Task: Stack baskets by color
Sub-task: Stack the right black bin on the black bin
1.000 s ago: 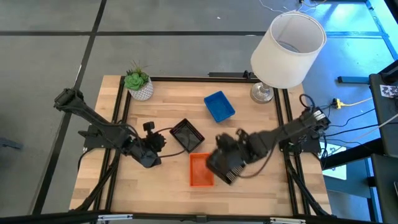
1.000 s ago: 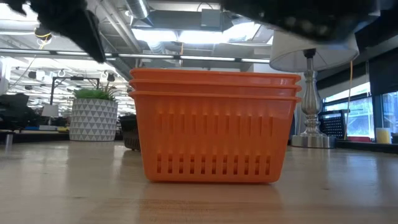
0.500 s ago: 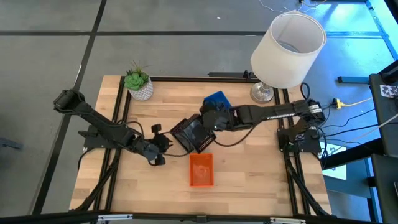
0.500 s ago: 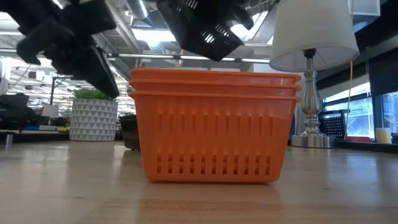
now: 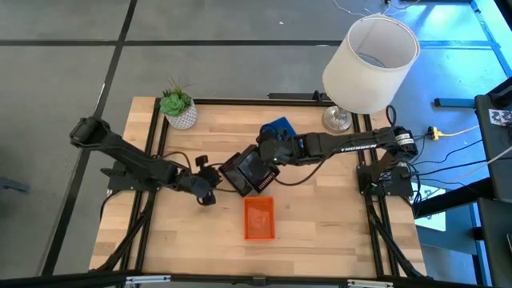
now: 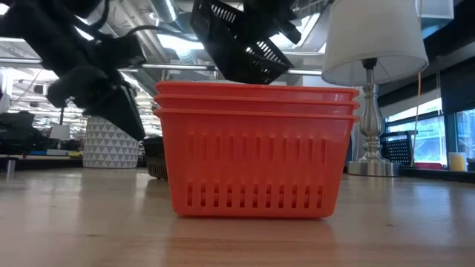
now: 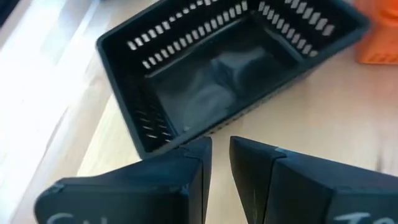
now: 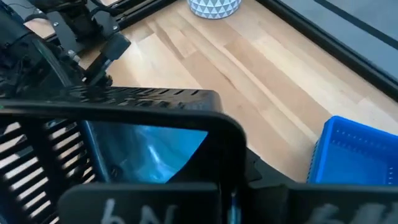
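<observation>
The pale wooden worktop [image 5: 320, 216] looks smooth and matt. The orange plastic mesh baskets [image 6: 252, 152] shine faintly; the black plastic mesh basket [image 7: 224, 68] looks glossy.

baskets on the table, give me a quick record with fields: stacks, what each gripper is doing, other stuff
orange stack: three nested baskets, front centre of the table
black basket in the air: tilted, held above the black basket on the table
blue baskets: behind the right arm, partly hidden, count unclear
right gripper: shut on the raised black basket
left gripper: narrow gap between its fingers, holding nothing, beside the black basket on the table
other: plant pot, lamp
</observation>
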You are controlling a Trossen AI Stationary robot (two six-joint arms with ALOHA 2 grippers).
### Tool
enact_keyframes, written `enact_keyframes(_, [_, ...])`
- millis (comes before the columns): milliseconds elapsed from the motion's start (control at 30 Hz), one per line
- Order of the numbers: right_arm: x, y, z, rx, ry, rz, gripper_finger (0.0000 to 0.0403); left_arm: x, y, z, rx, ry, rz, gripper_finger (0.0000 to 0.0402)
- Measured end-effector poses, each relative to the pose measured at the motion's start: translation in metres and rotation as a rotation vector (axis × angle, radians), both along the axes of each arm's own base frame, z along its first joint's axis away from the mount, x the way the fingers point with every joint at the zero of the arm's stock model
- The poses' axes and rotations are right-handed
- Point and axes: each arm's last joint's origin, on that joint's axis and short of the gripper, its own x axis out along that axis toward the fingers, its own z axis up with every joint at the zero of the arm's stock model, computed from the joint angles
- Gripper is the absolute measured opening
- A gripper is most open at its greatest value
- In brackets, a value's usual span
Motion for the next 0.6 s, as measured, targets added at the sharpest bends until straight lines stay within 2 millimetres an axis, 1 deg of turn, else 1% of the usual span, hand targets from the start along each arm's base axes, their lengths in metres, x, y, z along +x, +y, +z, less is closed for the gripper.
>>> enact_keyframes(167, [0.000, 0.000, 0.000, -0.011, 0.006, 0.001, 0.0000, 0.010, 0.009, -0.012, 0.027, 0.029, 0.034, 0.0050])
enact_keyframes(300, [0.000, 0.000, 0.000, -0.017, 0.007, -0.002, 0.0000, 0.022, 0.014, -0.019, 0.046, -0.008, 0.036, 0.0050])
enact_keyframes(467, [0.000, 0.000, 0.000, -0.028, 0.010, 0.007, 0.0000, 0.036, 0.021, -0.022, 0.082, -0.067, 0.008, 0.0050])
enact_keyframes(600, [0.000, 0.000, 0.000, -0.016, 0.000, -0.012, 0.0000, 0.038, 0.027, -0.023, 0.094, -0.054, 0.004, 0.0050])
